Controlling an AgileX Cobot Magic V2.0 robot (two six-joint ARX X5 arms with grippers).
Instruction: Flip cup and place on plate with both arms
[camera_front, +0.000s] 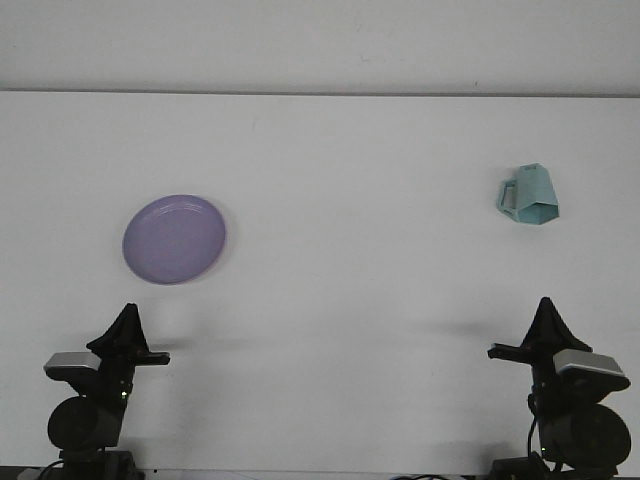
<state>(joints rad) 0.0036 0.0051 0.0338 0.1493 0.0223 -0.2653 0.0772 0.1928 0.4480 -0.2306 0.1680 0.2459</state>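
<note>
The plate (175, 239) lies flat on the table (340, 280), ahead of the left gripper (127, 318) and slightly to its right, near it. The cup (530, 194) lies on the table on its side, handle toward the left, farther ahead of the right gripper (547, 309) and just left of its line, well apart from it. Plate and cup are well apart, the plate to the left and the cup to the right and farther back. Both grippers stand at the near edge of the table, one at each side, touching neither thing.
</note>
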